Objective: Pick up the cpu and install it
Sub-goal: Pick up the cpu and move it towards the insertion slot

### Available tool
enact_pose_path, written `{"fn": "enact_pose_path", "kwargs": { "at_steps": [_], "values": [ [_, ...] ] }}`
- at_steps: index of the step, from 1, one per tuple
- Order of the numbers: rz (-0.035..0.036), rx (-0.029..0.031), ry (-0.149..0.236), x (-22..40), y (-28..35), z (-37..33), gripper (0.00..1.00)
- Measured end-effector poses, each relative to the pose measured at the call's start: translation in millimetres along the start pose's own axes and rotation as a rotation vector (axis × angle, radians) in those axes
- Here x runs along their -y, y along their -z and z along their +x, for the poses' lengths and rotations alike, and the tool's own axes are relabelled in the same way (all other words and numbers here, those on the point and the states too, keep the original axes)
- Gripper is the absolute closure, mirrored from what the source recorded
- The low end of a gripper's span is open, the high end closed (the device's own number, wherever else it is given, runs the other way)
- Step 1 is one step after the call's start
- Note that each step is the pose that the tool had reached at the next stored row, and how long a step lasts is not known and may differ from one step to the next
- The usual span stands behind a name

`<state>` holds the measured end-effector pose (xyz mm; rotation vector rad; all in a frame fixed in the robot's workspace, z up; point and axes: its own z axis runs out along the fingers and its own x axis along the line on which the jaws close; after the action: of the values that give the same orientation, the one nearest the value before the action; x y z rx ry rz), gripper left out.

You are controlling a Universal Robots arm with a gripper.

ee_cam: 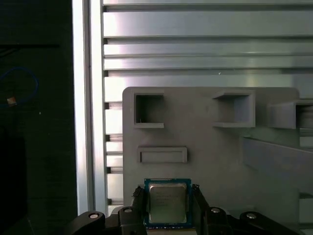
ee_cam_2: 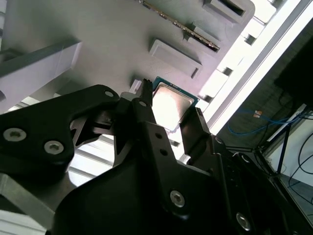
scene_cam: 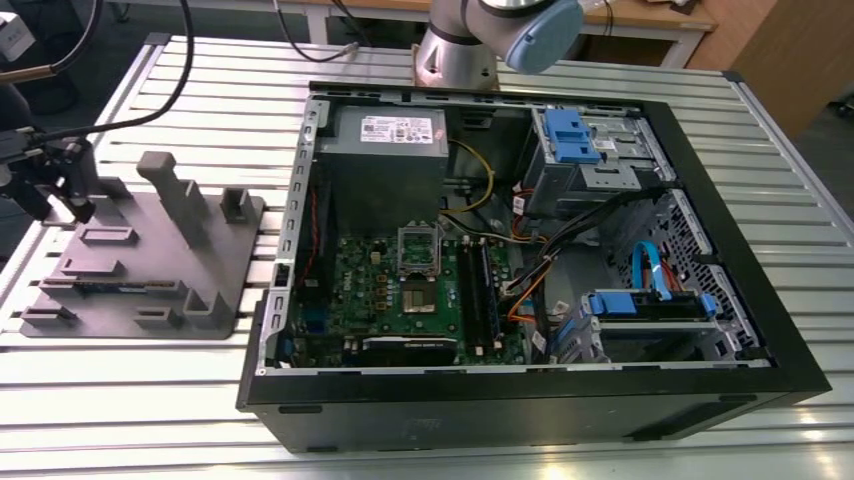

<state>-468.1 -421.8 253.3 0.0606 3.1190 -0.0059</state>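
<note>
At the exterior view's left I had the gripper (scene_cam: 64, 200) down over the far-left corner of the grey tray (scene_cam: 147, 270), well apart from the case (scene_cam: 534, 400). The tray lay flat on the slatted table (scene_cam: 200, 70), with upright posts and small blocks rising from it. In both wrist views the cpu (ee_cam: 168, 203) was held level above the tray's plate, metal top up and a thin green rim showing round it. The black fingers (ee_cam: 138, 201) stood one at each of two opposite edges. I saw no gap on either side, so I read the gripper as clenched on the cpu, which was clear of the tray. In the second wrist view the cpu (ee_cam_2: 172, 104) caught a bright glare, and a slim strip lay in a slot farther along the tray. Moving right in the exterior view, the case lay on its side with its panel off. The arm (scene_cam: 497, 35) rose from the table just behind it. Inside, the power supply (scene_cam: 384, 140) filled the back-left corner. In front of it lay the green board (scene_cam: 400, 300), with the metal-framed socket (scene_cam: 416, 250) near its middle. Loose cables (scene_cam: 534, 265) ran on from the board to the drive cages (scene_cam: 594, 150) with their blue clips on the exterior view's right.
</note>
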Motion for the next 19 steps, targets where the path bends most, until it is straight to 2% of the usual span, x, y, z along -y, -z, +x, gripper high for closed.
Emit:
{"fn": "enact_pose_path", "kwargs": {
  "at_steps": [8,19],
  "values": [
    [0.0001,0.0001,0.0,0.0,4.7,-0.1,0.53],
    [0.0004,-0.0003,0.0,0.0,6.0,-0.1,0.53]
  ]
}}
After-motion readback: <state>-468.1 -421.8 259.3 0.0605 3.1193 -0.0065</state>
